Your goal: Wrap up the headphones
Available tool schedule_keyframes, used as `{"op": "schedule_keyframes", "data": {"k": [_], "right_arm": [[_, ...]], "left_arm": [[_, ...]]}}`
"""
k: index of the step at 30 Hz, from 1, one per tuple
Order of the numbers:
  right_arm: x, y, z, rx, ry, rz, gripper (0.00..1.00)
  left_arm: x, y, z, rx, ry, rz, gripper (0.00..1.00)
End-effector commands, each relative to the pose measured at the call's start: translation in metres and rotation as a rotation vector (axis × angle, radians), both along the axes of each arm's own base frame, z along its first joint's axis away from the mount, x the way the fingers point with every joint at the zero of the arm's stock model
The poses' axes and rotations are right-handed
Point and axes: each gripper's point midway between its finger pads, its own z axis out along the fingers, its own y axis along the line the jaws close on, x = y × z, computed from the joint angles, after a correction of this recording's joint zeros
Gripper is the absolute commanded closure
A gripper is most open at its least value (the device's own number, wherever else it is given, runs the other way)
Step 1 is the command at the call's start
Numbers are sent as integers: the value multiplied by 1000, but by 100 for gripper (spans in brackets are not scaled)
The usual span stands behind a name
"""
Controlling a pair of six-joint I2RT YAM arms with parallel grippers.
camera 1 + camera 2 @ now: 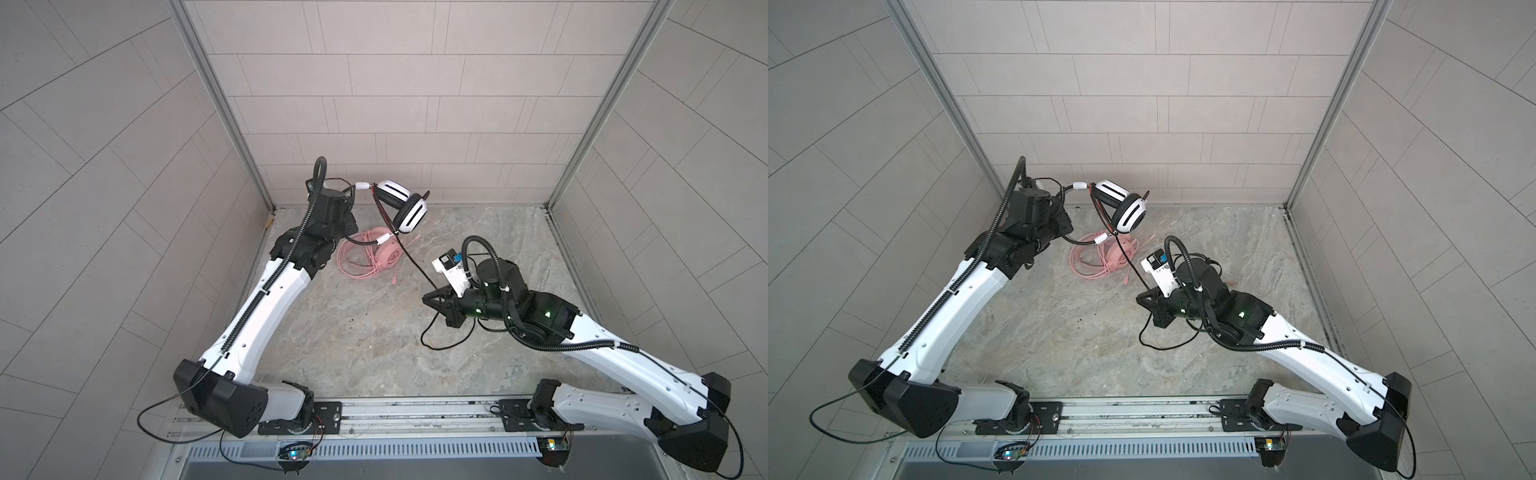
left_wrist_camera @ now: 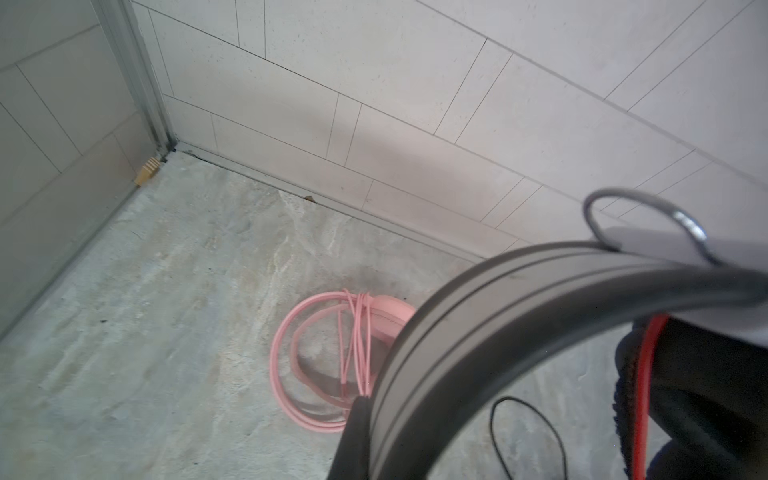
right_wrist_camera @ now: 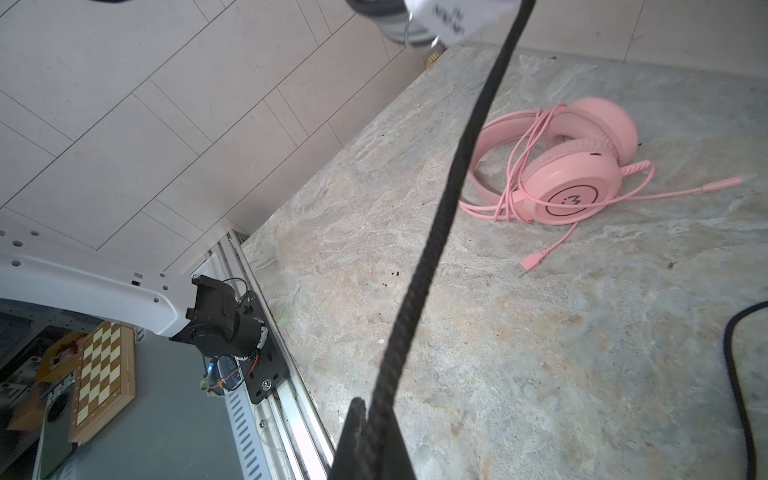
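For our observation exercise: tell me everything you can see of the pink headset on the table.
The pink headset is all pink, plastic-looking, with two round ear cups close together, one bearing a dark ring logo. It lies on the marbled table, toward its back left. Its pink cable is looped around the headband, the loose end trailing to a USB plug.

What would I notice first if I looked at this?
The white-and-black headphones hang in the air near the back wall, held by the left claw. Their black cord stretches tight down to the right claw. Pink headphones lie on the table.
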Motion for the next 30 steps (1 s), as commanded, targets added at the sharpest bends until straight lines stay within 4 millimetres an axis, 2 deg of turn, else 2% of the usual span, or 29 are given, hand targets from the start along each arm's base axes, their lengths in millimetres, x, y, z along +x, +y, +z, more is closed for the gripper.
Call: {"op": "schedule_keyframes", "data": {"k": [1, 5, 7, 9, 14, 20, 24, 30], "right_arm": [[-7, -18, 11, -96, -45, 8, 99], [-5, -42, 22, -212, -98, -39, 98], [1, -54, 28, -257, -132, -84, 98], [5, -61, 36, -284, -167, -112, 98], [23, -74, 56, -340, -268, -195, 98], [39, -84, 71, -385, -327, -244, 98], [46, -88, 70, -399, -320, -260, 97], [55, -92, 58, -405, -301, -291, 95]], "left_arm": [[1, -4, -2, 73, 27, -42, 100], [-9, -31, -20, 127, 106, -161, 100], [-21, -67, -27, 130, 143, -389, 100], [-34, -90, -31, 139, 173, -522, 100], [-69, -123, -43, 234, 230, -749, 100], [-104, -132, -61, 313, 313, -924, 100], [-123, -131, -73, 340, 346, -994, 100], [-158, -143, -66, 243, 339, -1158, 100]]}}
